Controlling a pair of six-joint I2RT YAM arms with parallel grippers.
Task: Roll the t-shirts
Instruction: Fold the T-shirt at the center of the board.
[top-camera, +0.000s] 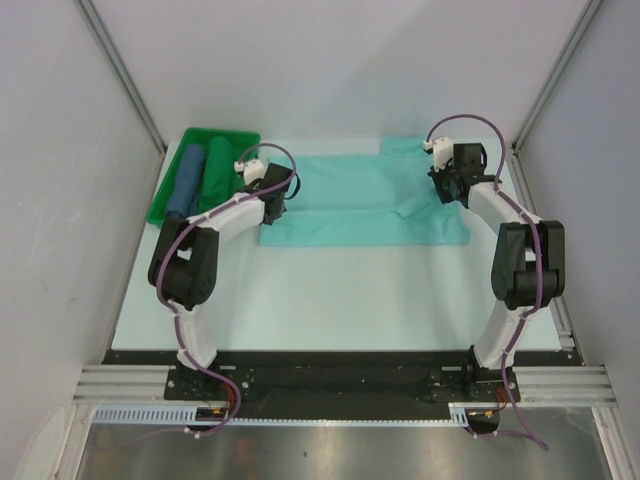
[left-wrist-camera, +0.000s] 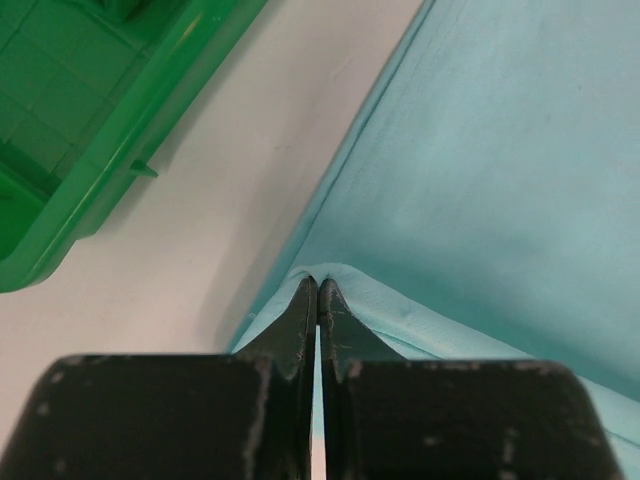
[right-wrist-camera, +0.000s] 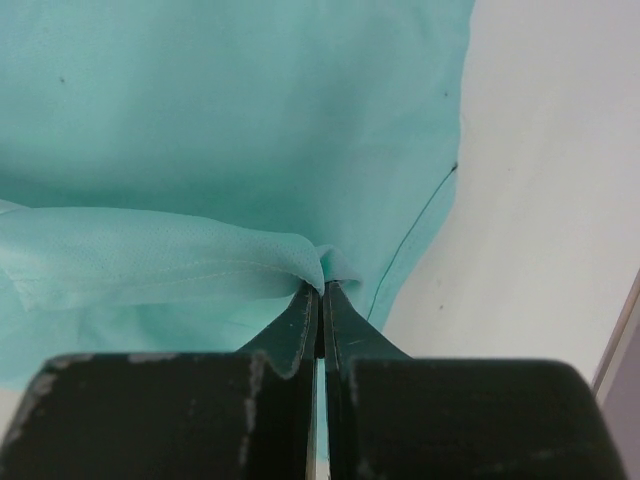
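Left gripper (left-wrist-camera: 318, 288) pinches the t-shirt (top-camera: 365, 200) at its left edge, right gripper (right-wrist-camera: 322, 288) its right; it lies flat on the table (top-camera: 330, 300); thin, limp, light, I'd say; edges suit gripping.

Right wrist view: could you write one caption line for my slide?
Shut right pincer pinches a fold of the t-shirt lying on the white table.

Overhead view. A turquoise t-shirt (top-camera: 360, 195) lies spread across the far half of the tabletop (top-camera: 340, 290), with one sleeve reaching toward the far edge. The left gripper (top-camera: 280, 205) meets the shirt's left edge. The right gripper (top-camera: 443, 193) meets its right part, where the cloth puckers. At the far left corner, a green tray (top-camera: 225, 134) holds a blue bundle (top-camera: 187, 180) beside a dark green bundle (top-camera: 215, 172).
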